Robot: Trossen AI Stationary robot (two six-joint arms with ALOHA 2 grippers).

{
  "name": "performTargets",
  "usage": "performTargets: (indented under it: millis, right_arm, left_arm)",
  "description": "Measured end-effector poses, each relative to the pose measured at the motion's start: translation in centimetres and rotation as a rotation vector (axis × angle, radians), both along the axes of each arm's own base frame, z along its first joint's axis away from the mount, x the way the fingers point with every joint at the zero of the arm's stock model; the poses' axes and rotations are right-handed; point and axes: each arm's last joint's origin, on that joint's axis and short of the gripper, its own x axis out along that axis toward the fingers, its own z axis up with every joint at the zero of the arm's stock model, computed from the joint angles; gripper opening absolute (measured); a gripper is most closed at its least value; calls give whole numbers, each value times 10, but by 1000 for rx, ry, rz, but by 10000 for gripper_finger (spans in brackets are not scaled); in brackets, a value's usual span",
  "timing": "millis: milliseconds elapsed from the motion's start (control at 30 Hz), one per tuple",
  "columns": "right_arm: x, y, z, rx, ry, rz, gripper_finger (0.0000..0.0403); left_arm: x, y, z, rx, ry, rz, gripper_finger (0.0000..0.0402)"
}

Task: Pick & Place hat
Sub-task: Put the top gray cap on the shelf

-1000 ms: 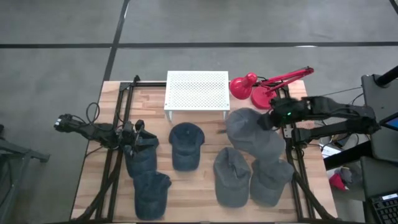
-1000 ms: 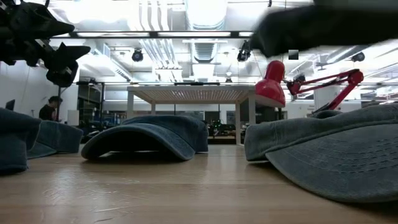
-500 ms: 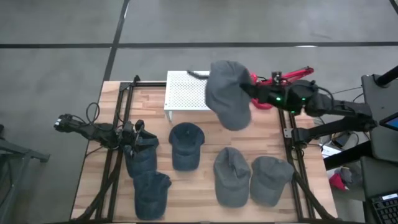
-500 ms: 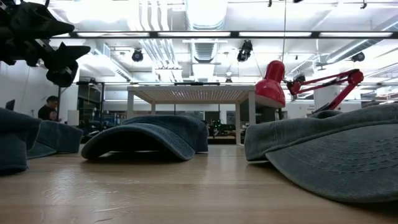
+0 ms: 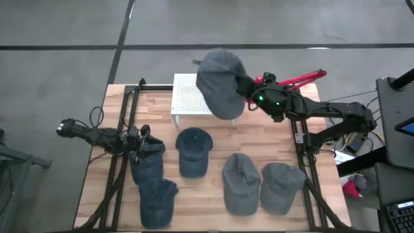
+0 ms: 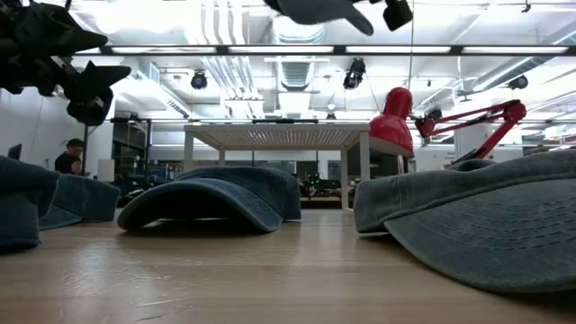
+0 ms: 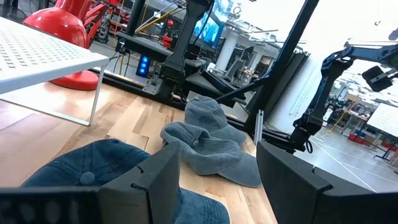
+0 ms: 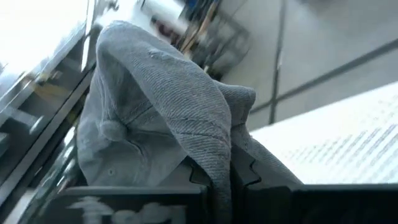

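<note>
— So, how many hats do you count?

— Six in the high view; five lie on the wooden table (image 5: pixel 207 194) and one grey hat (image 5: pixel 220 74) hangs in the air; on the table there are two dark blue caps at the left, one behind the other (image 5: pixel 147 158) (image 5: pixel 157 199), a blue cap in the middle (image 5: pixel 193 151), and two grey caps at the right, side by side (image 5: pixel 241 182) (image 5: pixel 281 187).

— And other things?

— One white perforated stand (image 5: pixel 191 97) at the table's far side, and one red desk lamp (image 5: pixel 291 81) just beside it on the right.

— Where is the lifted hat, exactly?

— Above the right end of the white stand, hanging well clear of the tabletop; in the low view it shows only at the top edge, above everything else; the right gripper (image 5: pixel 244 87) is clenched on it, the fabric folded between the fingers in the right wrist view.

— How does the right arm stand?

— Stretched from the right edge inward toward the stand, a green light glowing near its wrist.

— And the left?

— The left gripper (image 5: pixel 141 137) waits at the left side, over the nearer-to-stand dark blue cap; its fingers are spread apart in the left wrist view.

— Any writing?

— None I can read.
</note>
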Motion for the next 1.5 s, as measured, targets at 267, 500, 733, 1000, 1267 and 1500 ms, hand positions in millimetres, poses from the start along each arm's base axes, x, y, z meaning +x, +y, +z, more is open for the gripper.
performTargets:
  millis: [267, 500, 733, 1000, 1267, 1500]
  right_arm:
    - [26, -11, -14, 9, 9, -213, 8]
    - [43, -27, -47, 124, -42, -307, 8]
    - [51, -46, -68, 166, -22, -381, 8]
    - [47, -59, -82, 198, 52, -436, 8]
    - [38, -56, -94, 301, 71, -471, 8]
    - [37, -55, -98, 326, 100, -468, 8]
  left_arm:
    - [0, 0, 0, 0, 0, 0, 216]
    - [0, 0, 0, 0, 0, 0, 216]
    - [0, 0, 0, -22, 2, -1, 216]
    - [0, 0, 0, -27, 2, -1, 216]
    - [0, 0, 0, -30, 3, -2, 216]
    - [0, 0, 0, -30, 3, -2, 216]
